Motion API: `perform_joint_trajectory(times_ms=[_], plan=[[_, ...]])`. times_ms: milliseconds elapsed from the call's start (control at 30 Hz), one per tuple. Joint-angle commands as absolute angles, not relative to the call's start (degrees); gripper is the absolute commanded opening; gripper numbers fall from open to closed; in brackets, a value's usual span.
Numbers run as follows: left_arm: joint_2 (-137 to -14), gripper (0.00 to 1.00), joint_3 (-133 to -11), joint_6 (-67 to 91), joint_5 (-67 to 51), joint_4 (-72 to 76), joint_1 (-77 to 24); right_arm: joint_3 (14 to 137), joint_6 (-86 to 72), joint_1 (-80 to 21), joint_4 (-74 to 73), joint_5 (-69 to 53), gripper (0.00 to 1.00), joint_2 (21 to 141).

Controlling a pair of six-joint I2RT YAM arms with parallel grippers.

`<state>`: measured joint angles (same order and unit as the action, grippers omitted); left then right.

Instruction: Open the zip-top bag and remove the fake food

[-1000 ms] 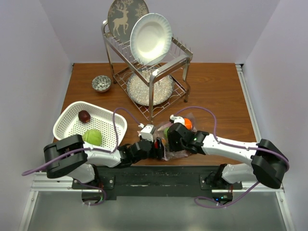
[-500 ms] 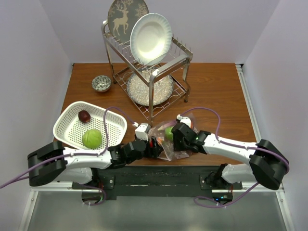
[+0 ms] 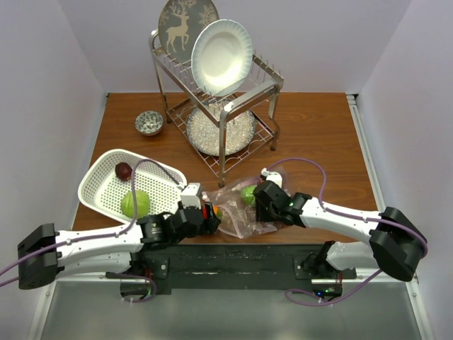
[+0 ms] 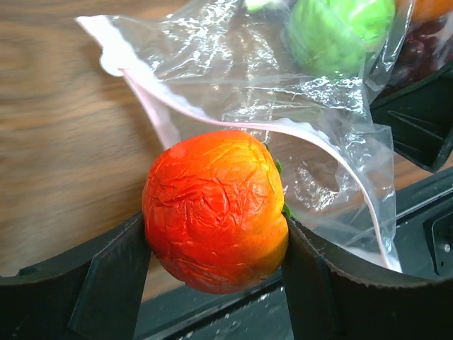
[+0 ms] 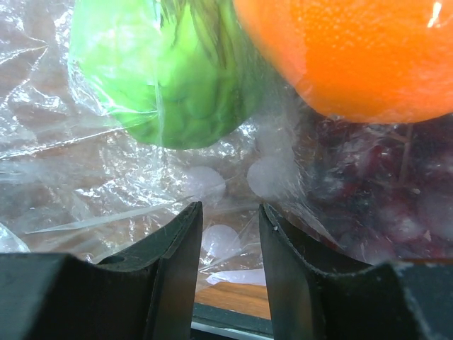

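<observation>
The left claw [image 4: 216,239] grasps a red-orange fruit [image 4: 212,205] just outside the open mouth of the zip-top bag [image 3: 237,214]. The right claw [image 5: 230,234] is part open at the bag's far side. Inside the bag sit a green ball [image 5: 163,78], an orange [image 5: 354,49] and purple grapes [image 5: 368,184].

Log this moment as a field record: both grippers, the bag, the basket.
left gripper: shut on red-orange fruit
right gripper: part open at zip-top bag film
bag state: mouth open; green piece, orange fruit and purple grapes inside
white basket: holds green ball and dark purple piece
</observation>
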<state>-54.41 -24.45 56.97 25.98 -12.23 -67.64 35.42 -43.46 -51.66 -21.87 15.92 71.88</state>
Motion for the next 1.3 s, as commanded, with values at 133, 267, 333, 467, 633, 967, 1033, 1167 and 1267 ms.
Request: perform_joint_trajectory(times_ms=[133,267,333,467,633,967,1033,1167,1267], plan=[[-43.0,0.42,-30.1,60.0,30.7,-27.4,-67.9,35.1,-43.0,-51.3,-20.9,16.4,0.42,68.4],[-42.4,0.44,-34.4,58.5,37.3,-32.5,-67.3,35.2,-42.1,-51.2,-20.9,14.1,0.41,65.6],[-44.1,0.44,-38.3,56.6,39.4,-35.0,-64.2,35.3,-41.2,-51.2,-20.7,10.1,0.42,63.7],[-47.1,0.41,-42.9,47.0,38.1,-35.0,-50.7,35.3,-41.1,-51.2,-20.9,3.1,0.42,61.1],[-47.3,0.40,-41.9,40.8,32.7,-27.0,-35.9,37.0,-41.2,-51.3,-26.4,-1.6,0.42,58.3],[-56.8,0.41,-36.3,43.7,30.6,-18.1,-16.6,39.2,-39.1,-51.3,-32.2,-1.1,0.43,53.4],[-57.4,0.48,-36.0,43.9,31.9,-17.6,-16.2,38.7,-39.0,-51.3,-31.5,-1.1,0.44,53.2],[-58.2,0.77,-36.6,44.7,34.8,-18.5,-15.8,39.1,-37.8,-51.2,-31.2,-0.1,0.46,53.4],[-58.0,0.92,-37.1,44.0,34.7,-19.0,-15.8,39.3,-37.1,-51.3,-30.7,1.1,0.51,53.0]])
